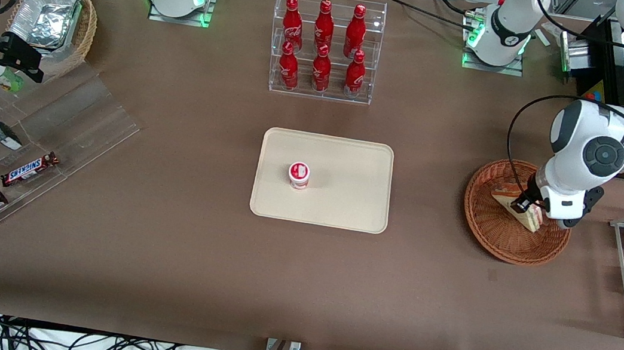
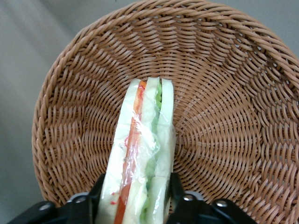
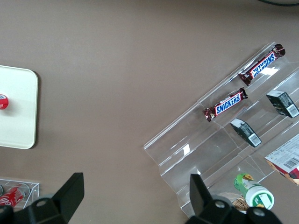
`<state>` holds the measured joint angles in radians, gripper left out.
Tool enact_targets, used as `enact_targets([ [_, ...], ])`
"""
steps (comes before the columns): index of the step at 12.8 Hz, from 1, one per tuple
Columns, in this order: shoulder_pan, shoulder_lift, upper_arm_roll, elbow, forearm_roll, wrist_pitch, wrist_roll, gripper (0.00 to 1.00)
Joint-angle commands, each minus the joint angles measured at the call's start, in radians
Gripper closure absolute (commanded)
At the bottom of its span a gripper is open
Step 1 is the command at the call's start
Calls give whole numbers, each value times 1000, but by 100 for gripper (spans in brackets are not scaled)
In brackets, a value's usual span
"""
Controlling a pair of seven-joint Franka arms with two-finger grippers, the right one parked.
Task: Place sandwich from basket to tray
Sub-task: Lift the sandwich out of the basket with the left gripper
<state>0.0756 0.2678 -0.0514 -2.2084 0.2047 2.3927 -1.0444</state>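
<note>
The gripper [image 2: 135,198] has its jaws closed to the width of the sandwich [image 2: 140,163], one finger [image 2: 96,196] pressed on each bread face, so the wedge is pinched across its thickness and the filling layers stand edge-on to the wrist camera. That grip makes sense: the flat bread sides give the pads something broad to bear on (the clear wrap looks slippery, so a squeeze on a corner would probably slide).

The sandwich [image 1: 519,207] is in the basket [image 1: 491,235]; whether it rests on the weave or is lifted just clear of it I cannot tell.

Taking the basket as the landmark, the tray [image 1: 350,162] lies well apart from it toward the parked arm's end of the table, with a small red-and-white cup [image 1: 299,174] standing on it. The bare tray surface around the cup leaves ample room for the wedge.
</note>
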Motion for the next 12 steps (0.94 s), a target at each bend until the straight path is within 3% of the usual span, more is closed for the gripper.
enact_targets([
  [1, -2, -2, -1, 1, 35, 5, -26, 60],
  [5, -2, -16, -37, 50, 35, -82, -9, 60],
  [12, -2, -18, -156, 335, 45, -484, 78, 59],
])
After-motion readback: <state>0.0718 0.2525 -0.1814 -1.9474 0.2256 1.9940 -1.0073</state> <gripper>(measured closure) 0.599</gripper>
